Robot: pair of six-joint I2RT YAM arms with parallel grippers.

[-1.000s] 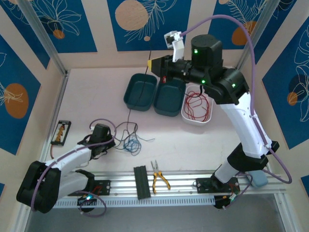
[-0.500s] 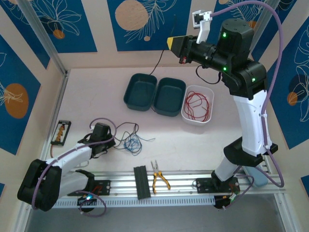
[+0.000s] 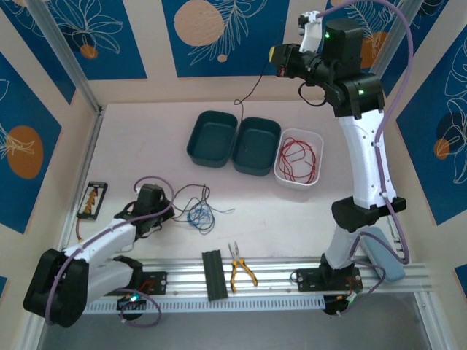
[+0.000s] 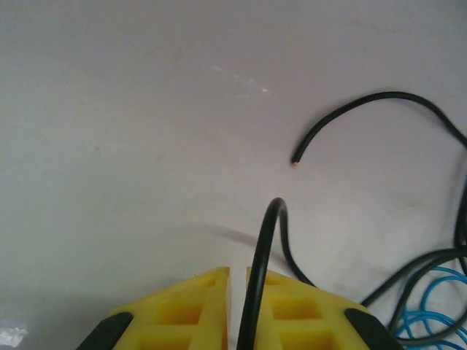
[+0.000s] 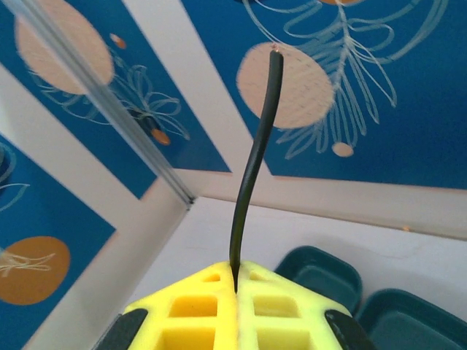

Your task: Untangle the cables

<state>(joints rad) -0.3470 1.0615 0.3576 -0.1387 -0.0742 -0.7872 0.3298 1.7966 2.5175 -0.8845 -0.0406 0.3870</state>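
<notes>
Right gripper (image 5: 235, 271) risen | jaws pinch black cable (image 5: 255, 160) | left gripper (image 4: 238, 275) jaws apparently nipping black strand (image 4: 261, 251) between them

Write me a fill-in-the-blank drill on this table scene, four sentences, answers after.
1. The red cable lies coiled in the ____ tray.
2. The raised jaws pinching a black cable belong to the ____ arm.
3. The pliers have ____ handles.
4. The blue cable lies in a tangle near the ____ arm's jaws.
Missing words: white; right; yellow; left.
</notes>
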